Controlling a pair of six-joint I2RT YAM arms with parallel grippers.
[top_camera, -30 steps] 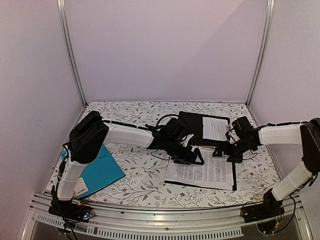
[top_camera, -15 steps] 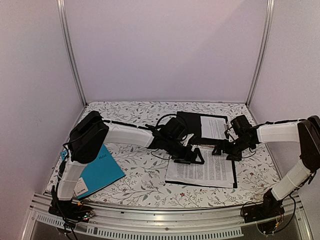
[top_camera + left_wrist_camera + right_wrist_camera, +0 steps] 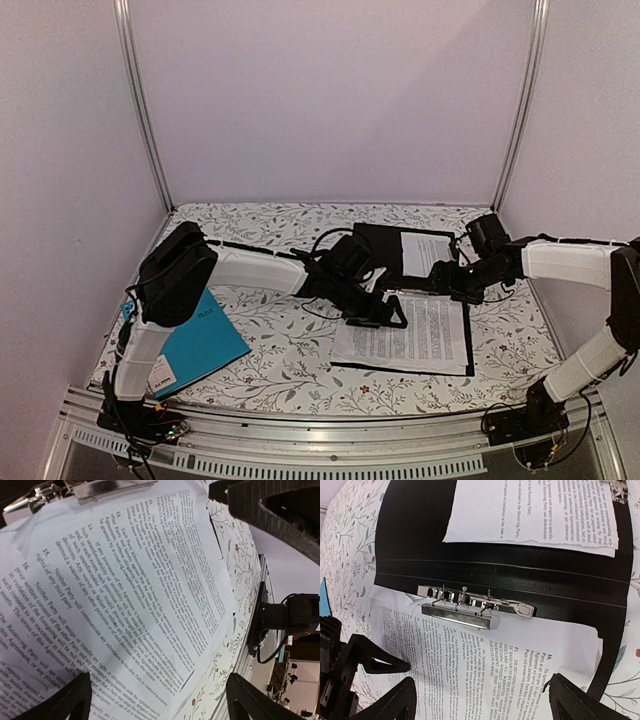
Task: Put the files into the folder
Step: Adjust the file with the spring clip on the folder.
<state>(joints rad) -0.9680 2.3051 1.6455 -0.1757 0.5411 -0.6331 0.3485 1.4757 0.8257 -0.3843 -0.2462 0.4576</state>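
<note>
Too small to read from above: print on the files [image 3: 410,340]. Ten o'clock corner of the sheets hidden under the left jaws. In the left wrist view, silver clip [image 3: 107,491] cropped at twelve o'clock, text blurred toward seven. In the right wrist view, folder [image 3: 485,565] cut off at twelve, files at six.

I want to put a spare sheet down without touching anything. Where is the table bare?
Bare cloth lies between the teal folder and the files, and along the back wall. Crowded: the left gripper and right gripper over the black folder.
</note>
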